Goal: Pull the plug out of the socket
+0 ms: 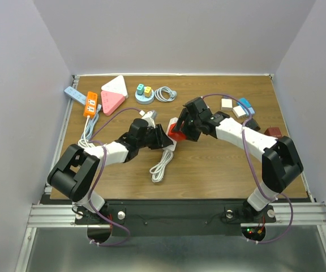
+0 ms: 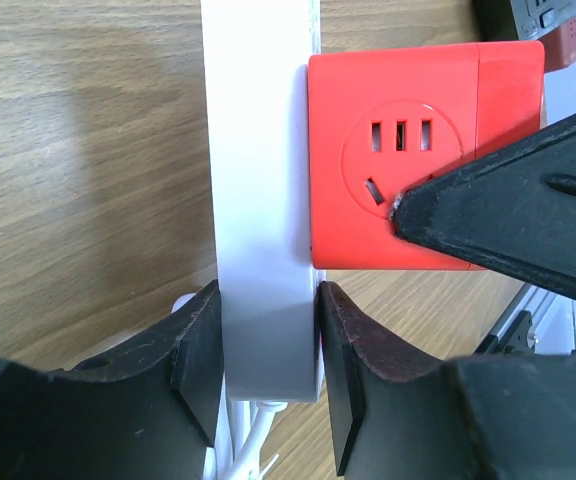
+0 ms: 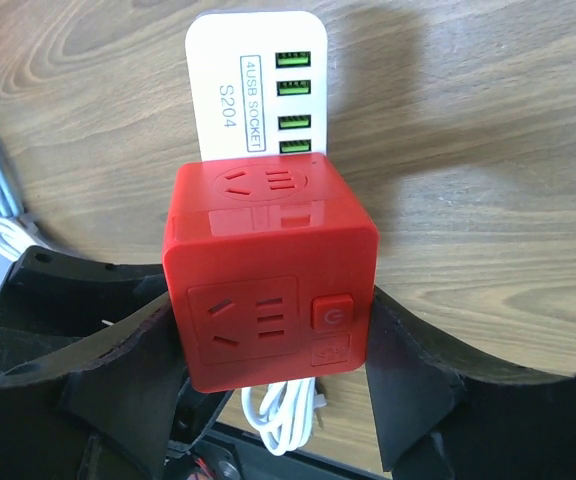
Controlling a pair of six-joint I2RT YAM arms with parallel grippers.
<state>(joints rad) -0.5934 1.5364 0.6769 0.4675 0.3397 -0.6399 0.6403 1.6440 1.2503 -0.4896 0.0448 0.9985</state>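
Observation:
A red cube plug (image 1: 177,131) sits plugged into a white USB power strip (image 1: 169,145) at the middle of the table. My left gripper (image 1: 162,137) is shut on the strip's end; in the left wrist view its pads (image 2: 200,360) press both sides of the white strip (image 2: 258,150), with the red cube (image 2: 408,150) on its right side. My right gripper (image 1: 184,129) is shut on the cube. In the right wrist view its fingers (image 3: 128,350) flank the red cube (image 3: 268,280), with the strip (image 3: 258,90) beyond it.
The strip's coiled white cable (image 1: 162,165) lies in front of it. At the back left are an orange strip (image 1: 90,103), a blue strip (image 1: 75,95) and pink and white triangular sockets (image 1: 113,101). A round blue socket (image 1: 145,94), a grey cable coil (image 1: 164,93) and small adapters (image 1: 239,107) are further right.

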